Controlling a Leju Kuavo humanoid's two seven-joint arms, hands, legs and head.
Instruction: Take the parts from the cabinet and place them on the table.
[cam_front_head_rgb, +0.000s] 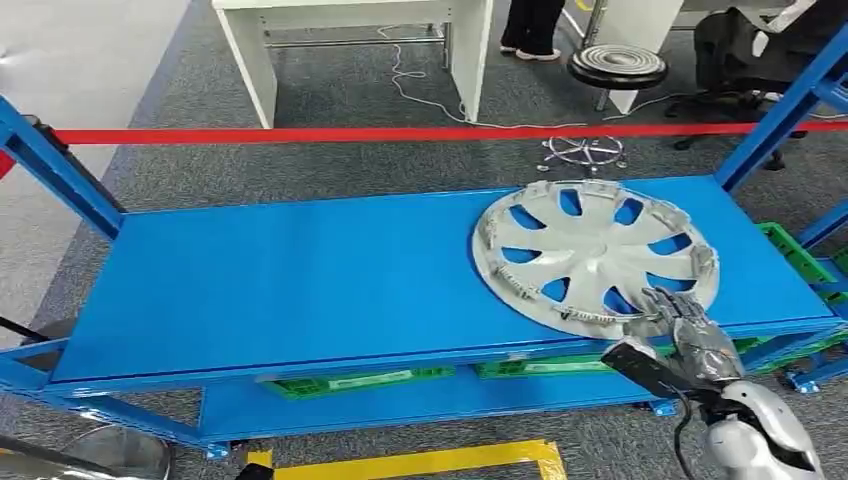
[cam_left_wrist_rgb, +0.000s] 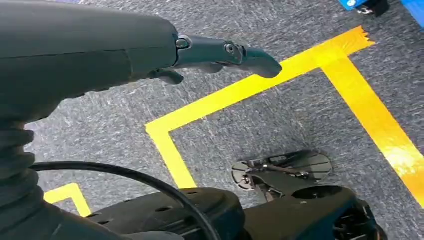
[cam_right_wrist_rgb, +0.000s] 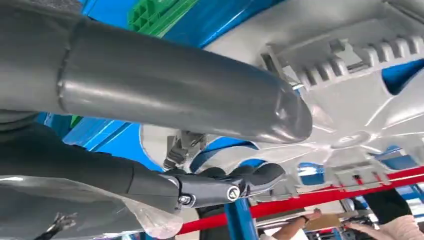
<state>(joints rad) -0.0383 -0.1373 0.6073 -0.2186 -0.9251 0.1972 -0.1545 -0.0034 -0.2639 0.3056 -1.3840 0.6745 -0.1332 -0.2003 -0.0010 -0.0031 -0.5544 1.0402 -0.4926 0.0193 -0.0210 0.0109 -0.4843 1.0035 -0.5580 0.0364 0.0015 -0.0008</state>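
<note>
One blue shelf rack (cam_front_head_rgb: 300, 270) is carrying the silver hubcap (cam_front_head_rgb: 590, 255) flat on the right part of its top deck, while green crates (cam_front_head_rgb: 350, 383) are sitting on the tier beneath. The right hand (cam_front_head_rgb: 690, 330) is gripping the hubcap's near rim, dark fingers (cam_right_wrist_rgb: 240, 180) over it. The left hand (cam_left_wrist_rgb: 220, 55) is hanging over grey carpet with yellow tape (cam_left_wrist_rgb: 280, 75), fingers extended and holding nothing.

Silver right hand (cam_front_head_rgb: 695, 335) with dark fingers (cam_right_wrist_rgb: 235, 181), thick grey thumb (cam_right_wrist_rgb: 200, 95), black cable.

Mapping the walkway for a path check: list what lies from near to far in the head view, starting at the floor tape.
Yellow floor tape → right hand → silver wheel cover on the blue shelf → red barrier tape → black stool → white table.
</note>
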